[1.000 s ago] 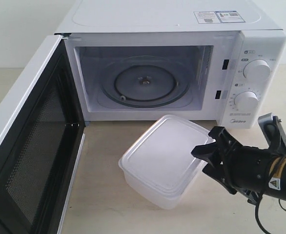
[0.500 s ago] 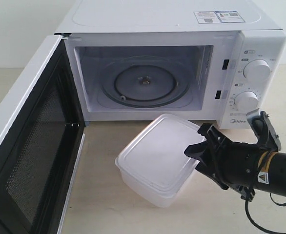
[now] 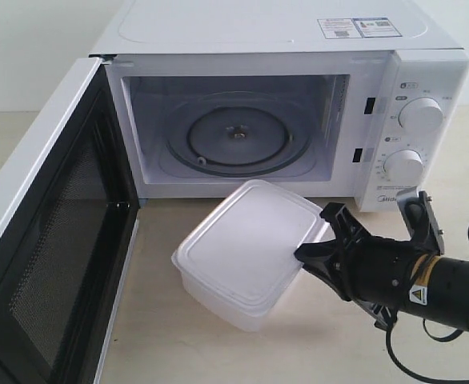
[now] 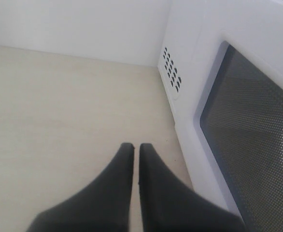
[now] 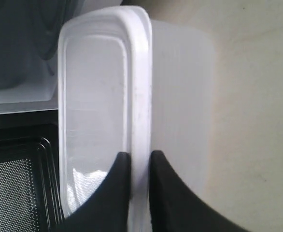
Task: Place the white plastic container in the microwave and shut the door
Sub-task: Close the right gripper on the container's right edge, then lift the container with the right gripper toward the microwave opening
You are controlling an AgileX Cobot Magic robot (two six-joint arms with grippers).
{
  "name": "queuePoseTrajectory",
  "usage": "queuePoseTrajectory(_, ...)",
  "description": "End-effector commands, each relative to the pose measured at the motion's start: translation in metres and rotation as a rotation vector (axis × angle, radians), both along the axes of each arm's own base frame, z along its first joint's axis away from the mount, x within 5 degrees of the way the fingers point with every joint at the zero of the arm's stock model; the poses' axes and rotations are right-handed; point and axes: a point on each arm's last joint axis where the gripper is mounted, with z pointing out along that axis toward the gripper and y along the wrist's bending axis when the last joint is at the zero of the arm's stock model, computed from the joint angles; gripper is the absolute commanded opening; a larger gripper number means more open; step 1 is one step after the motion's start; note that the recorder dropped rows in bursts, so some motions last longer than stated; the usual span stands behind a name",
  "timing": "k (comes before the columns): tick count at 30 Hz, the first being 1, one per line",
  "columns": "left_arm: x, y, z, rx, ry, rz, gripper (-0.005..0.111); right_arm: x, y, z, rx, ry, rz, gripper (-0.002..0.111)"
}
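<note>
White plastic container (image 3: 238, 252) pinched at rim by right gripper (image 5: 139, 159); narrow edge hold may slip, dropping it short of microwave (image 3: 282, 32).

The microwave (image 3: 298, 32) stands at the back of the worktop (image 3: 186, 344), its door (image 3: 50, 240) swung out to the left and the turntable (image 3: 236, 138) inside the cavity. The white plastic container (image 3: 238, 248) is in front of the cavity, right of the door, with the right gripper (image 3: 313, 240) on its right rim.
</note>
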Motion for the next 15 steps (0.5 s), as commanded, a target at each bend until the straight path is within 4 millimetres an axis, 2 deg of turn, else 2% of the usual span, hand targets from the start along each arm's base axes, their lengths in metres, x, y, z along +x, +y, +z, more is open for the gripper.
queuePoseTrajectory(1, 0.0, 0.0, -0.001, -0.006, -0.002, 0.003, 0.004, -0.003, 0.0, -0.007, -0.033, 0.033, 0.024, 0.0)
queuePoseTrajectory(10, 0.0, 0.0, -0.001, -0.006, -0.002, 0.003, 0.004, -0.003, 0.002, -0.003, -0.002, 0.015, 0.027, 0.0)
queuePoseTrajectory(15, 0.0, 0.0, -0.001, -0.006, -0.002, 0.003, 0.004, -0.002, 0.002, 0.013, 0.014, -0.044, 0.025, 0.0)
